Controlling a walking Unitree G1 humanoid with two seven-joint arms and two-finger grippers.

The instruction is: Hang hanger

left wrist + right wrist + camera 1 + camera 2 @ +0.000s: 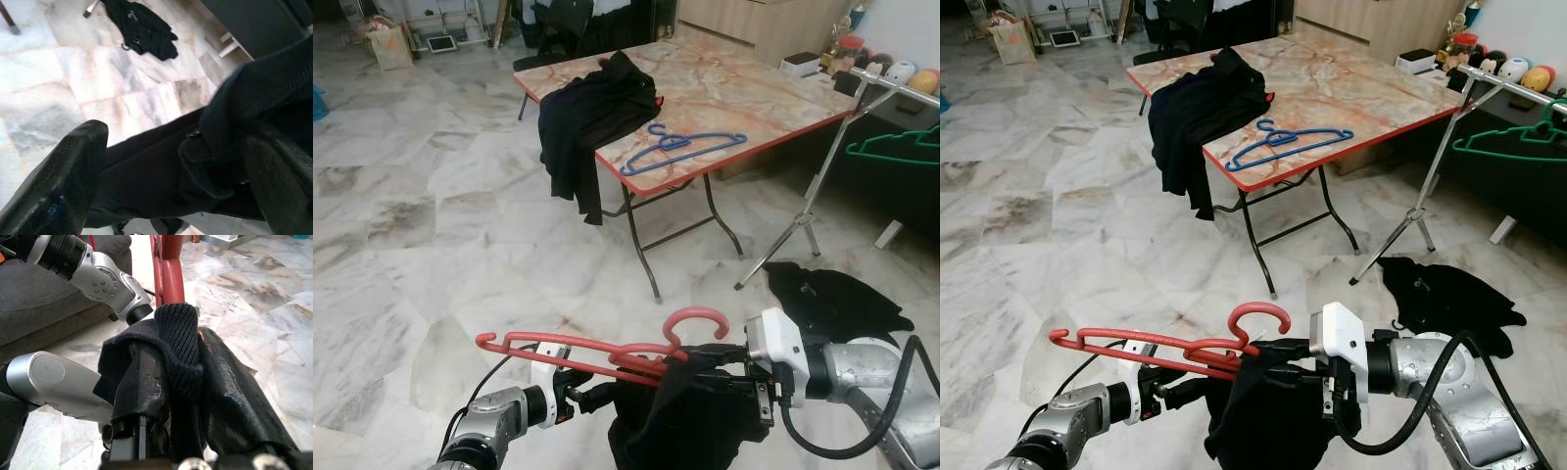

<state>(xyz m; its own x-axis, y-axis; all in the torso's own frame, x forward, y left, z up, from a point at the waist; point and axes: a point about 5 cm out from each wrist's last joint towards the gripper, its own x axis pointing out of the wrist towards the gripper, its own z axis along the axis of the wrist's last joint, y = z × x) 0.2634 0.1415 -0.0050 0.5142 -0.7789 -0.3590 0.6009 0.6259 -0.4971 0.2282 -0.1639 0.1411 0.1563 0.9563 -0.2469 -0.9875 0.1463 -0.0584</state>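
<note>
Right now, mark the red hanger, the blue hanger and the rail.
red hanger (697,316), left eye view, on its hook.
blue hanger (690,145), left eye view, mid-frame.
rail (891,83), left eye view, on the bar.
</note>
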